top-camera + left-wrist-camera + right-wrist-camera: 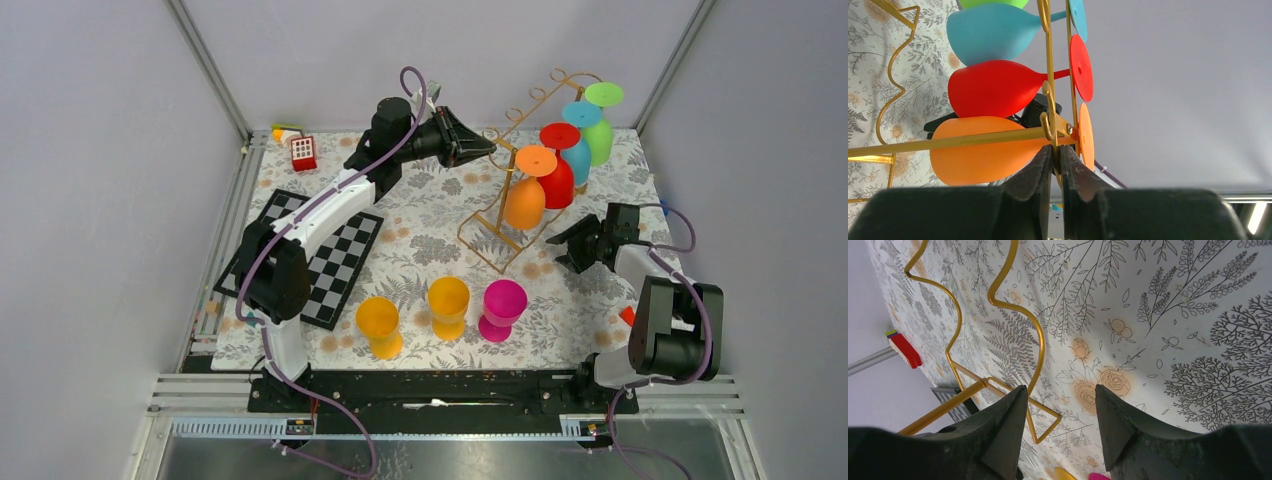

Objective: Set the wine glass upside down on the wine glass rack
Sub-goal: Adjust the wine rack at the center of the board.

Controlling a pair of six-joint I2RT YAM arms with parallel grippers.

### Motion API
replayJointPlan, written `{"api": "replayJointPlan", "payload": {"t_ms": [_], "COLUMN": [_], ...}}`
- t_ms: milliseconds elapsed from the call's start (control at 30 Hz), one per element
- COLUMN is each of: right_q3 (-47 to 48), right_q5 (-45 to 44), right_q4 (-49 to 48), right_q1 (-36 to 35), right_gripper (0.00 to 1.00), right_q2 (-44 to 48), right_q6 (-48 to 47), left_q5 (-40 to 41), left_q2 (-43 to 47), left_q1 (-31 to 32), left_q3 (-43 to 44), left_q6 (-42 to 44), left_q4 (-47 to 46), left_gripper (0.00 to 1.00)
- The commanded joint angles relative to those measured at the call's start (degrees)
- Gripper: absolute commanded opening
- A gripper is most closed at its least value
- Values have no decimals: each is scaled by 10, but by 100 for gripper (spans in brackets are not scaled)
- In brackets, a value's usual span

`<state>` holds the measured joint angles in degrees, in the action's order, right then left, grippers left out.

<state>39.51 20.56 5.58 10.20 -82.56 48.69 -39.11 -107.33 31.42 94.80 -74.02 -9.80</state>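
The gold wine glass rack (505, 170) stands at the back right of the floral cloth. Several wine glasses hang upside down on it: orange (527, 198), red (558, 178), blue (578, 150) and green (600, 132). My left gripper (487, 150) is shut on the end of the rack's thin top rail, by the orange glass (978, 160). My right gripper (572, 243) is open low beside the rack's wire base (1013, 305), with only cloth and a corner of that wire showing between its fingers. An orange (380, 325), a yellow (448, 305) and a magenta wine glass (502, 308) stand upright near the front.
A chessboard mat (330, 262) lies on the left under the left arm. A red-and-white block (303, 152) and a small yellow toy (283, 132) sit at the back left corner. Grey walls and metal frame posts close in the table.
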Motion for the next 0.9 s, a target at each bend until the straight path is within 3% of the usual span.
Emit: {"api": "replayJointPlan", "payload": {"t_ms": [0, 67, 467, 667, 867], "right_q3": [28, 30, 28, 42, 68], "right_q5": [-2, 10, 69, 64, 55], "right_q4": [7, -7, -131, -145, -127], "right_q1": [2, 2, -24, -48, -60], "right_gripper": [58, 56, 52, 41, 35], "right_q2": [-20, -36, -112, -142, -163], "right_q6": [-17, -7, 66, 83, 84], "left_q5": [-11, -12, -22, -24, -24], "left_q2": [25, 28, 41, 52, 63], "left_q1": [0, 1, 1, 1, 1], "left_q3": [2, 0, -19, -32, -33], "left_q6": [4, 3, -31, -40, -42], "left_q4": [-14, -16, -36, -38, -36], "left_gripper": [8, 0, 0, 0, 0]}}
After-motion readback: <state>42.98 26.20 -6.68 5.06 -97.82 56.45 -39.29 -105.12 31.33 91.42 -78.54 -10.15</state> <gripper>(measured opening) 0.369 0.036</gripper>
